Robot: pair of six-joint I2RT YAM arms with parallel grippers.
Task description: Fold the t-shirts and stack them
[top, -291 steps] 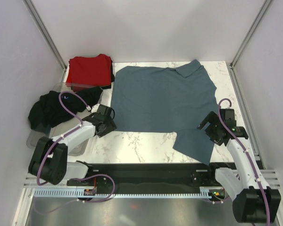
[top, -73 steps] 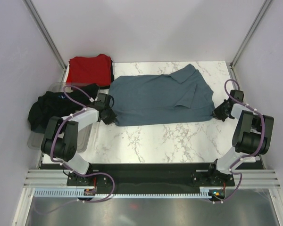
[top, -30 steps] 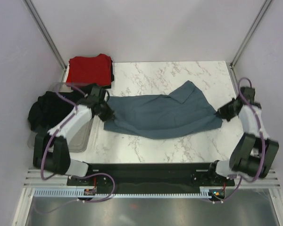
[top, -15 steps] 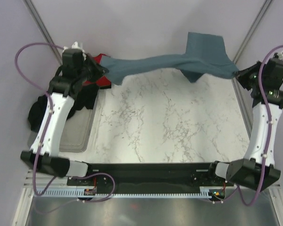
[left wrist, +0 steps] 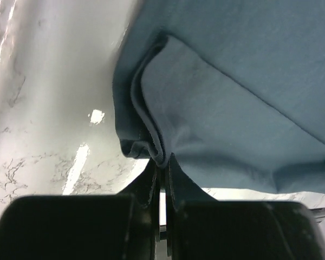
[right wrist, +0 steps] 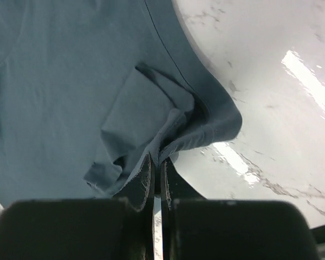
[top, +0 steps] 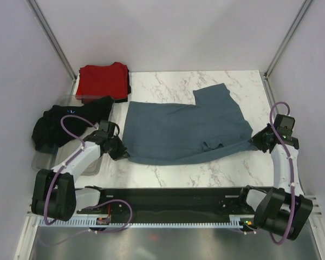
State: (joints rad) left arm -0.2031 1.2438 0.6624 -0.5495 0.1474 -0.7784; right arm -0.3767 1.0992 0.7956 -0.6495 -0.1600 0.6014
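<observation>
**Shirt back down on the desk, folded once**

Half a second ago I had the slate blue-grey t-shirt (top: 179,132) stretched in the air between both arms, up toward the back wall. Now it lies on the marble desk (top: 173,86) in the middle of the top view, and both my arms are low again.

My left fingers (top: 117,149) are pinched tight on the shirt's lower-left corner. In the left wrist view several layers of hem are bunched between them. My right fingers (top: 257,142) are just as narrow, clamped on the puckered cloth at the right edge.

Compared with how it lay spread some seconds back, the shirt now covers a shallower band of the desk. One flap sticks up toward the upper right and a small wrinkle sits near the lower right. I judge the first fold is in, and the swing was to lay it out smooth.

The bright red t-shirt (top: 102,80) sits folded at the upper left. The black t-shirt (top: 57,123) lies crumpled over the clear tray (top: 39,161) at the left edge, not yet folded. Further folds on the blue-grey one are likely still ahead.
</observation>
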